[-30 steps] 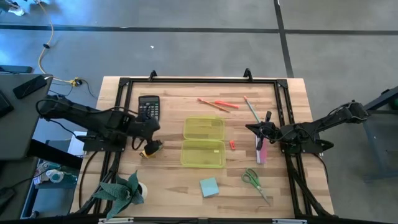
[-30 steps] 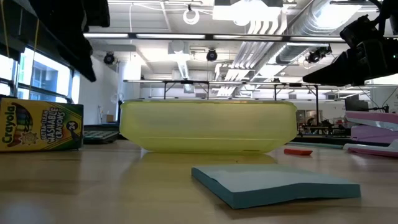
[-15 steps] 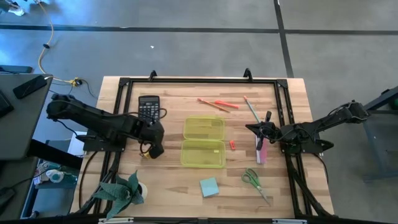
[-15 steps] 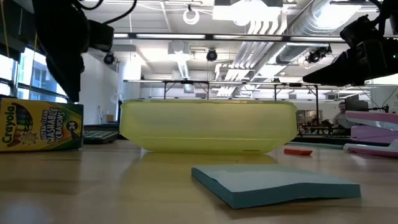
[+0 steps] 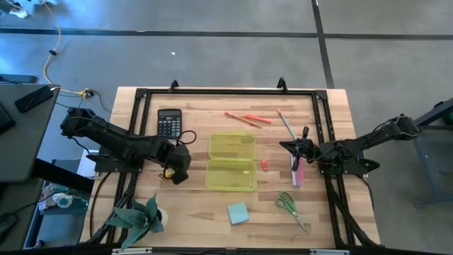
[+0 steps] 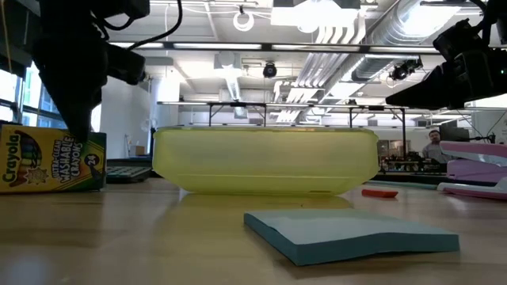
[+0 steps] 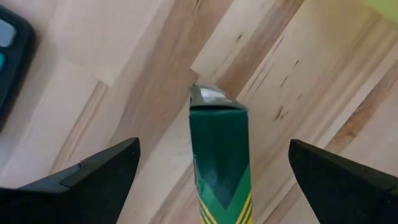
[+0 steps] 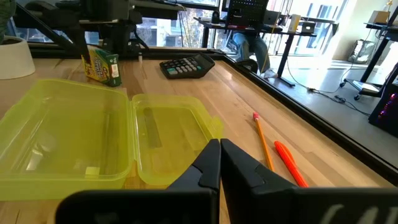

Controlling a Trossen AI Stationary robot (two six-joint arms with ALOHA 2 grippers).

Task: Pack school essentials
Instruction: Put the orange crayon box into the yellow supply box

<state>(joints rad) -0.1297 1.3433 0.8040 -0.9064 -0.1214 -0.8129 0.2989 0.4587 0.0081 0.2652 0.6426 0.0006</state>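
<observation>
left end effector (image 5: 177,167) sits left of centre in the high view, right over the crayon box (image 7: 219,163), fingers spread wide on either side of the box's top end and not touching it in the left wrist view; nothing held. in the low view the crayon box (image 6: 51,162) stands upright on the table (image 5: 191,212) at far left, with the dark left arm coming down just above it. right end effector (image 5: 285,146) is right of centre in the high view, fingers pressed together, empty, hovering near the pink stapler (image 5: 298,172). open translucent yellow-green case (image 5: 231,161) lies in the middle of the table, both halves facing up. black calculator (image 5: 169,122) upper left of the case. orange pens (image 5: 249,118) at upper centre, thin green pencil (image 5: 286,125) just right of them. tiny red eraser (image 5: 264,164) just right of the case. light blue sticky-note pad (image 5: 238,212) lower centre, well in front of the case; in the low view it fills the lower middle. green-handled scissors (image 5: 289,206) lower right. potted plant (image 5: 141,217) at lower left corner of the table. a person (image 6: 433,147) shows far back in the room at the right edge of the low view.
</observation>
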